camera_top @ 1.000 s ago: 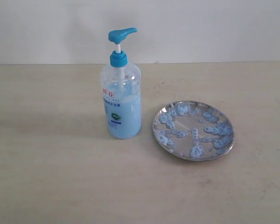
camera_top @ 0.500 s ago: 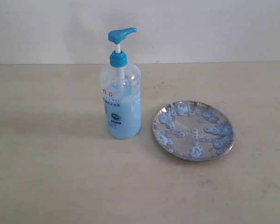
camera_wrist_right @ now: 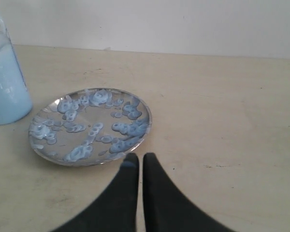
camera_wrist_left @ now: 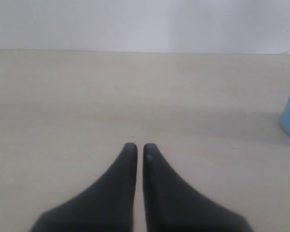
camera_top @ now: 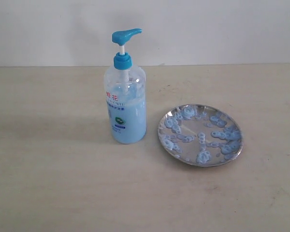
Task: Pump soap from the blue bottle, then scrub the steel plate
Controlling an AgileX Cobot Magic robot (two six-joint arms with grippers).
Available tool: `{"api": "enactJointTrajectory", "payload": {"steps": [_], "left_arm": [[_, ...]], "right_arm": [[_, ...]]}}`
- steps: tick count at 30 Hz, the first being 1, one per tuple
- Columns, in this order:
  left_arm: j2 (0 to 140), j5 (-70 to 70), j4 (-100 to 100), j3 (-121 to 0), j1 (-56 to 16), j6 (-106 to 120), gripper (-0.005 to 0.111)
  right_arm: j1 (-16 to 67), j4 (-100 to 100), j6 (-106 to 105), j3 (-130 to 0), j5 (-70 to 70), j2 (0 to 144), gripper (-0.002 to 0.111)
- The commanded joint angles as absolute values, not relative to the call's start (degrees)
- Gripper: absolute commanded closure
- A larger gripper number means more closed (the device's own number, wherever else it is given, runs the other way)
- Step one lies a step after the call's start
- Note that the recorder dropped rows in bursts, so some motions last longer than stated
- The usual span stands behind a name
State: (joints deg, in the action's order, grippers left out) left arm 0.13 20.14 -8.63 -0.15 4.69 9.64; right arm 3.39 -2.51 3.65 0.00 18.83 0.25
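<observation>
The task looks done, or nearly so. The blue bottle (camera_top: 126,104) stands upright on the table (camera_top: 63,193), its pump head (camera_top: 125,35) raised, and neither arm appears in the exterior view. The steel plate (camera_top: 199,165) lies flat at about 4 o'clock from the bottle, close beside it but not touching. Blobs of soap (camera_top: 203,155) already speckle the plate, lying as separate drops and rings spread over many spots, so I judge that scrubbing has been done. Pumping and scrubbing both appear done. No sponge or brush is in sight.

The left gripper (camera_wrist_left: 140,147) hovers well above bare table, its jaws drawn together with only a thin slit between them, holding nothing; an edge of the bottle shows at about 3 o'clock in its view. The right gripper (camera_wrist_right: 137,158) hovers as high, with the plate in its view, jaws likewise together and empty.

Against the frames from half a second and a second ago, nothing differs: bottle, plate and blobs lie the same.
</observation>
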Motion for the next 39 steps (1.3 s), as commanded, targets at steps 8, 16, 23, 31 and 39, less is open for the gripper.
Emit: {"api": "enactJointTrajectory", "payload": {"steps": [8,16,23,31,39], "left_arm": [[0.0,19.9,-9.2,0.0,4.9,10.1,0.103],[0.0,19.9,-9.2,0.0,4.9,10.1,0.103],[0.0,19.9,-9.2,0.0,4.9,10.1,0.103],[0.0,19.9,-9.2,0.0,4.8,10.1,0.103],[0.0,19.9,-9.2,0.0,1.2,10.1,0.103]], "right_arm": [[2.9,-2.6,3.9,0.0,18.4,0.0,0.108],[2.9,-2.6,3.9,0.0,18.4,0.0,0.108],[2.9,-2.6,3.9,0.0,18.4,0.0,0.108],[2.9,-2.6,3.9,0.0,18.4,0.0,0.108],[3.8,-2.6,3.9,0.0,18.4,0.0,0.108]]}}
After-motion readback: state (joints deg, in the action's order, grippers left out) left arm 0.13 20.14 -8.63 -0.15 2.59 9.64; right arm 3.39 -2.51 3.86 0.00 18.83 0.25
